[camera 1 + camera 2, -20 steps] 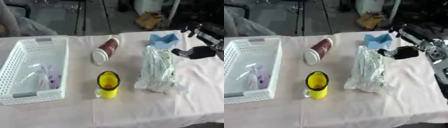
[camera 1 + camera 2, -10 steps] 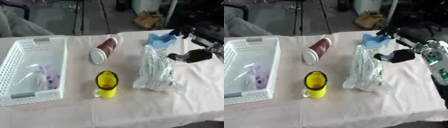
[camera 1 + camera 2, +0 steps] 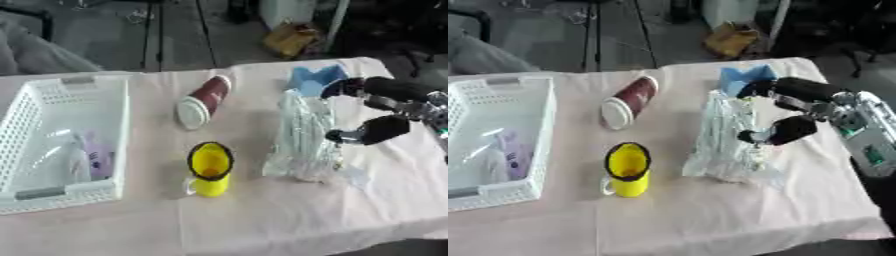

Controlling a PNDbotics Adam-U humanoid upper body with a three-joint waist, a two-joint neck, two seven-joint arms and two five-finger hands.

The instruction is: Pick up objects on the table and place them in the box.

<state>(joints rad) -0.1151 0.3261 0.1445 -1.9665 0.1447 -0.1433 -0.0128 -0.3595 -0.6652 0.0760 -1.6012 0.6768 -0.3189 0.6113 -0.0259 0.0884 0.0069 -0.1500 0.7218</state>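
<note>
My right hand (image 3: pixel 791 111) reaches in from the right edge with fingers and thumb spread apart, holding nothing. The thumb tip sits at the right side of the clear plastic packet (image 3: pixel 726 142), and the upper fingers lie at its far end, near the blue open box. The packet lies lengthwise on the bench (image 3: pixel 289 220), which is covered with a pale cloth. To its left a yellow mug (image 3: pixel 209 169) stands upright, handle to the left. Beyond the mug a maroon paper cup (image 3: pixel 202 102) lies on its side, white lid facing me. Well apart, at the left edge, I see the white slatted box (image 3: pixel 61 191) with a pale purple item (image 3: pixel 98 160) already inside.
</note>
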